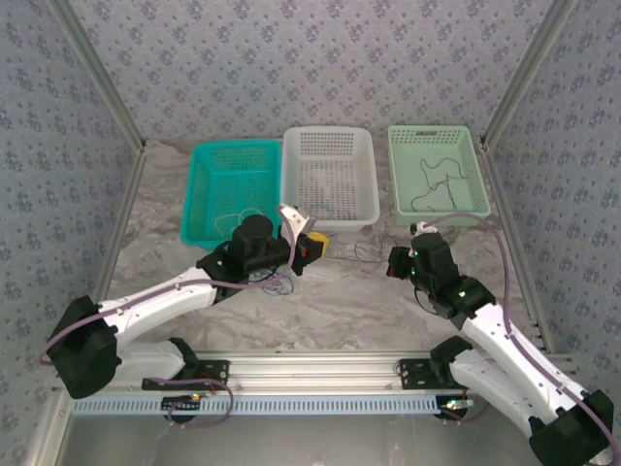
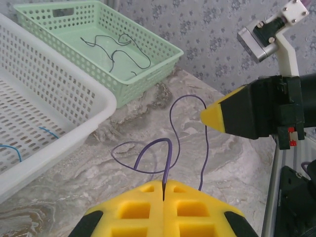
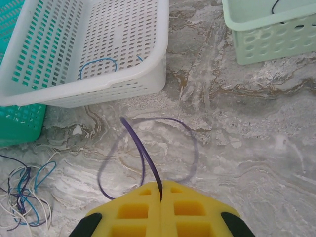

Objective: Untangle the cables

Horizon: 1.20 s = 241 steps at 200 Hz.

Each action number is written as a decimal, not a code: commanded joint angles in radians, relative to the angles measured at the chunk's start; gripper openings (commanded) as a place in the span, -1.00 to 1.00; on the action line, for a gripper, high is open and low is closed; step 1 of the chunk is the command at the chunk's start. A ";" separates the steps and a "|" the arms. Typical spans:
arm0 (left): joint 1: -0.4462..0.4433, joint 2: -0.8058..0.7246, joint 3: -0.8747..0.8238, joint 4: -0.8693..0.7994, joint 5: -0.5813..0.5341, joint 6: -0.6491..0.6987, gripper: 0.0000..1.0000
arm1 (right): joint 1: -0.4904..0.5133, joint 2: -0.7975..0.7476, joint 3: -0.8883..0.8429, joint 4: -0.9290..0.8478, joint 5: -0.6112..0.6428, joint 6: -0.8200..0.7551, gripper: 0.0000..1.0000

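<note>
On the marbled table (image 1: 330, 313) stand a teal basket (image 1: 229, 190), a white basket (image 1: 330, 177) holding a blue cable (image 3: 98, 60), and a green basket (image 1: 439, 175) holding a black cable (image 2: 140, 58). Left gripper (image 2: 163, 185) and right gripper (image 3: 161, 186) each clamp the purple cable (image 3: 139, 146), looped on the table between them. A tangle of cables (image 3: 22, 200) lies near the teal basket.

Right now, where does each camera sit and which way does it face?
Top camera: high behind the robot, looking down on the table; left pincer and right pincer show.
Left wrist: faces right toward the green basket, over its own pincer.
Right wrist: looks down toward the white basket, over its own pincer.
Wrist views share the purple cable both pincers pinch.
</note>
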 commanded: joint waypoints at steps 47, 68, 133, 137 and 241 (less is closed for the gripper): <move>-0.044 -0.049 -0.033 0.135 -0.053 -0.027 -0.95 | -0.009 -0.056 0.025 0.022 0.023 0.047 -1.00; -0.063 -0.039 -0.034 0.142 -0.046 -0.017 -0.83 | -0.010 -0.046 0.086 -0.005 0.067 0.005 -1.00; -0.075 -0.029 -0.059 0.108 -0.137 -0.045 -0.33 | -0.124 0.112 0.413 -0.048 0.114 -0.296 -1.00; -0.075 -0.034 -0.062 0.105 -0.144 -0.044 -0.30 | -0.134 0.125 0.430 -0.045 0.114 -0.313 -1.00; -0.074 -0.172 -0.160 0.038 -0.274 -0.048 0.08 | -0.406 0.490 0.587 0.228 0.014 -0.575 -1.00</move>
